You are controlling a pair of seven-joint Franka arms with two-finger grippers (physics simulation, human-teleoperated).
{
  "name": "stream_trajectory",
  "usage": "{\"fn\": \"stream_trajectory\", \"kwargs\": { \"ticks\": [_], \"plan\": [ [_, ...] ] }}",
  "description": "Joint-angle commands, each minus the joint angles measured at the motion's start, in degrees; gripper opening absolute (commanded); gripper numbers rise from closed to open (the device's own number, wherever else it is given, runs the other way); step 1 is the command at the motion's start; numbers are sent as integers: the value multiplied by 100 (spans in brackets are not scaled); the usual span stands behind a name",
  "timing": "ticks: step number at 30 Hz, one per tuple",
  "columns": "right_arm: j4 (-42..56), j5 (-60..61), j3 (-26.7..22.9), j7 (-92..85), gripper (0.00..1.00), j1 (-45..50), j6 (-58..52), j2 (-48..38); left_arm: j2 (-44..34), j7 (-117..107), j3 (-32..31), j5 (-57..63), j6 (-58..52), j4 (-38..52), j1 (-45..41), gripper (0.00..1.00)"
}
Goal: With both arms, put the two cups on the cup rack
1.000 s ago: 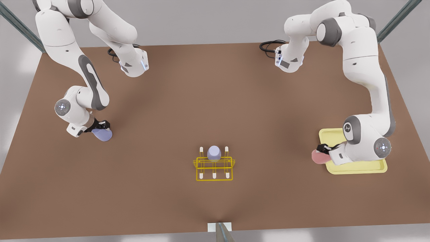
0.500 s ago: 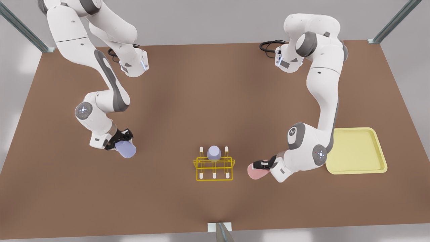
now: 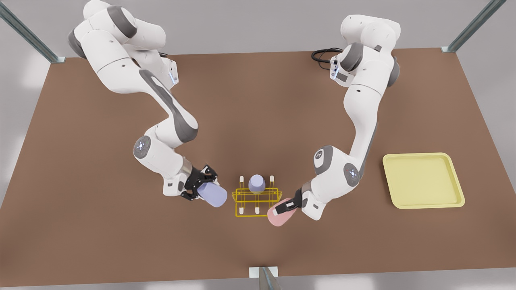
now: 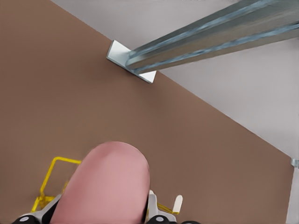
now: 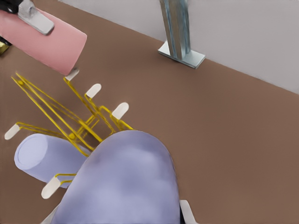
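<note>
Carrying cups to the rack [image 3: 256, 197]: left gripper [image 3: 285, 208] clamps pink cup [image 3: 279, 216] at its corner peg, right gripper [image 3: 200, 186] clamps blue cup [image 3: 213, 195] beside it. Risk: tilted cups miss pegs, snag wire.

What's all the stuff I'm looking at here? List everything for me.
Table: one, brown, under everything.
Cup rack: one, bright yellow wire with white-tipped pegs, centre of the table.
Greyish lavender cup: one, sitting on a back-row peg of the rack.
Lavender-blue cup: one, held just off the rack on the front view's left.
Salmon pink cup: one, held at the rack's corner on the front view's right.
Tray: one, pale yellow, at the front view's right.
Right claw: black, shut on the lavender-blue cup.
Left claw: shut on the salmon pink cup.
</note>
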Motion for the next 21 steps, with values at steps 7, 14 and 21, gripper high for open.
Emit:
{"fn": "stream_trajectory", "kwargs": {
  "ticks": [7, 14, 21],
  "plan": [
    [1262, 326, -7, 908, 78, 354, -547, 835, 76, -1612, 79, -11, 381, 3, -154, 100],
    [1482, 317, -42, 943, 78, 565, -529, 1098, -143, -1858, 184, 15, 127, 3, -153, 100],
    [1596, 291, -69, 987, 78, 688, -494, 1283, -2743, 2771, 747, 2168, -5877, -381, 1868, 100]
  ]
}}
